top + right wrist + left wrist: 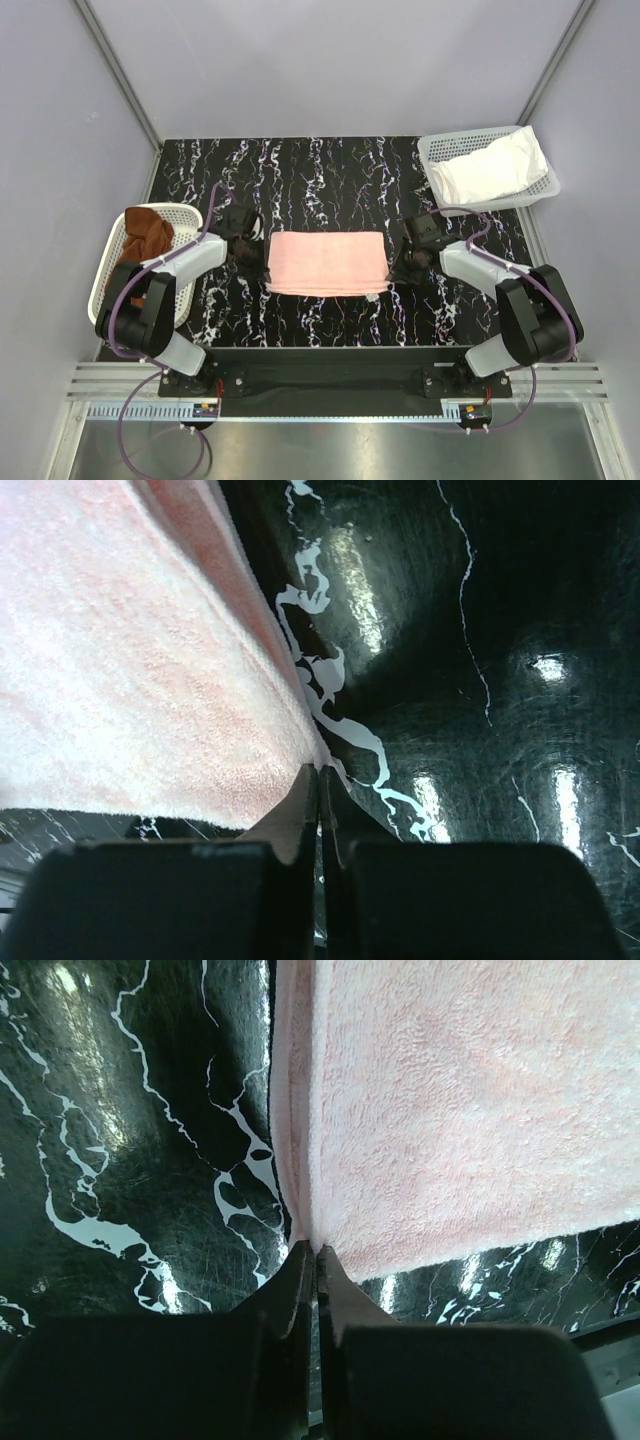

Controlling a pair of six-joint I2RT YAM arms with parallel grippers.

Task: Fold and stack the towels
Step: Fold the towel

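Observation:
The pale pink towel [327, 262] lies folded into a wide rectangle at the middle of the black marble table [320, 180]. My left gripper [262, 252] is at its left edge, shut on the near left corner; the left wrist view shows the jaws [316, 1250] pinching the pink hem [450, 1110]. My right gripper [392, 262] is at the right edge, shut on the near right corner [320, 770] of the pink towel [120, 660]. The rust-brown towel [148, 232] lies crumpled in the left basket. The white towel [495, 168] lies in the right basket.
A white mesh basket [110, 275] stands at the table's left edge beside the left arm. Another white mesh basket [440, 150] stands at the far right corner. Grey walls close in the table on three sides.

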